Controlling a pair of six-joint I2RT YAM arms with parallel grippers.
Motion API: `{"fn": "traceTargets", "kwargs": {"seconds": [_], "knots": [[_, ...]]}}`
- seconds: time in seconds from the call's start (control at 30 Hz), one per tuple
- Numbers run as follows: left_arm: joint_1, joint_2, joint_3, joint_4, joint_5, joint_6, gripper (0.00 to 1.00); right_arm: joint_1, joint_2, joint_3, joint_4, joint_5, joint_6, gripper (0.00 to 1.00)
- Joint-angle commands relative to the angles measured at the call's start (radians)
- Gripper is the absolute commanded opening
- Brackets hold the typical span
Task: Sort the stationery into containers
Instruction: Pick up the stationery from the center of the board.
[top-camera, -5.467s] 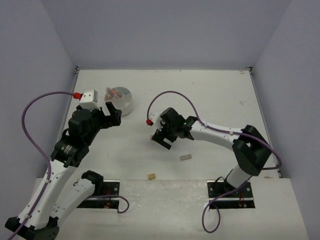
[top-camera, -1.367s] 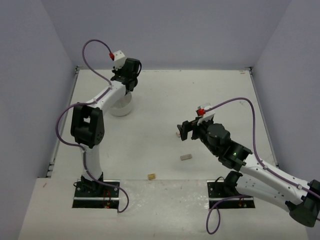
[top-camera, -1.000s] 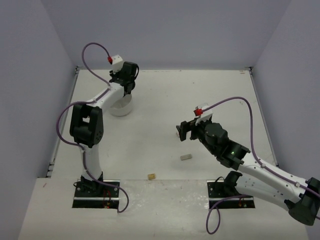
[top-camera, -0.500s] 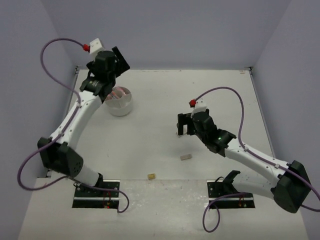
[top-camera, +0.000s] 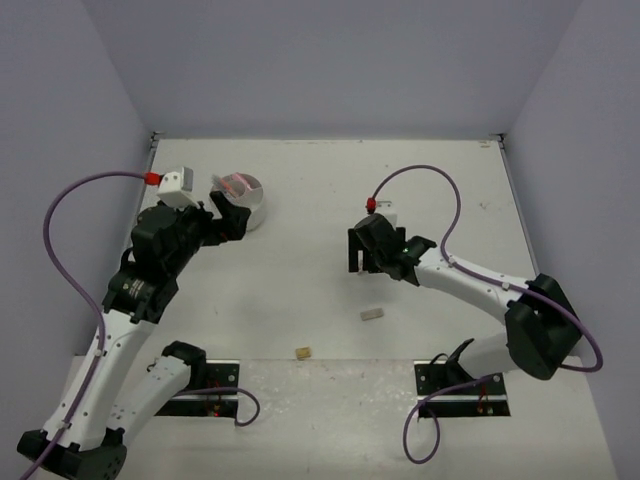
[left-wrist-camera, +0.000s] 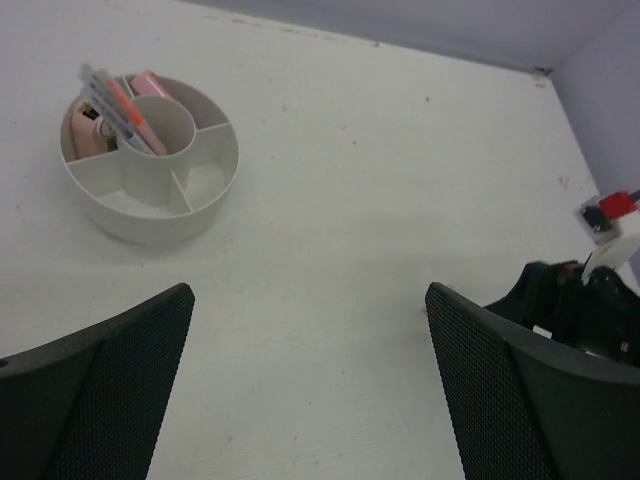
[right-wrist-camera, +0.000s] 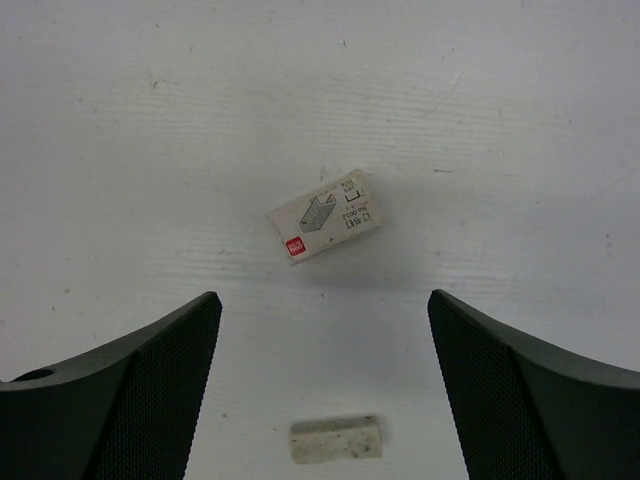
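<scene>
Right hand (right-wrist-camera: 323, 330): fingers apart, holding nothing, hanging above the worktop (top-camera: 300, 280)
White printed box (right-wrist-camera: 325, 217): flat on the worktop at twelve o'clock of the gap between the right fingers, untouched; it looks like a staple box, though the print is too small to be sure
Beige eraser (right-wrist-camera: 336, 440): at six o'clock of that same gap, loose on the worktop, apart from the box
Tan eraser (top-camera: 302, 352): farther out, at about seven o'clock from the right hand in the top view, alone near the front of the worktop
Left hand (left-wrist-camera: 308, 330): fingers apart, empty, hovering just beside the tub
White tub (left-wrist-camera: 150, 225): at ten o'clock in the left wrist view, well apart from the three loose pieces
Pens (left-wrist-camera: 115, 105): leaning together in the tub's centre cup
Pink pieces (left-wrist-camera: 150, 83): in the tub's compartments from nine to twelve o'clock; I cannot tell what kind they are
Near compartments: from four to seven o'clock of the tub they look bare
Done, by my reading: most of the task, since the pens and the pink pieces sit inside the tub
Left, by my reading: the box and the two erasers, none of them gripped yet
</scene>
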Motion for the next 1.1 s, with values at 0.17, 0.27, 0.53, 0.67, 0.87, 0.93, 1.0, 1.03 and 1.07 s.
{"fn": "traceTargets", "kwargs": {"seconds": [0.17, 0.27, 0.53, 0.67, 0.87, 0.93, 1.0, 1.03, 1.07], "knots": [[-0.001, -0.097, -0.191, -0.010, 0.124, 0.139, 1.00, -0.006, 0.065, 0.062, -0.055, 0.145, 0.582, 0.60], [-0.001, -0.099, -0.200, 0.000, 0.125, 0.141, 1.00, -0.006, 0.108, 0.090, -0.060, 0.142, 0.663, 0.60], [-0.001, -0.116, -0.207, 0.001, 0.129, 0.134, 1.00, -0.004, 0.326, 0.263, -0.257, 0.151, 0.854, 0.55], [-0.001, -0.108, -0.208, 0.003, 0.138, 0.135, 1.00, -0.001, 0.370, 0.272, -0.298, 0.162, 0.914, 0.53], [-0.001, -0.098, -0.207, 0.003, 0.151, 0.138, 1.00, -0.002, 0.407, 0.263, -0.318, 0.186, 0.948, 0.52], [-0.001, -0.101, -0.207, 0.004, 0.153, 0.138, 1.00, -0.003, 0.425, 0.271, -0.318, 0.191, 0.946, 0.49], [-0.001, -0.104, -0.208, 0.004, 0.152, 0.138, 1.00, -0.003, 0.445, 0.280, -0.318, 0.189, 0.944, 0.47], [-0.001, -0.104, -0.208, 0.004, 0.151, 0.138, 1.00, -0.003, 0.454, 0.283, -0.318, 0.185, 0.944, 0.47], [-0.001, -0.104, -0.209, 0.004, 0.151, 0.137, 1.00, -0.003, 0.461, 0.285, -0.318, 0.182, 0.944, 0.46]]}}
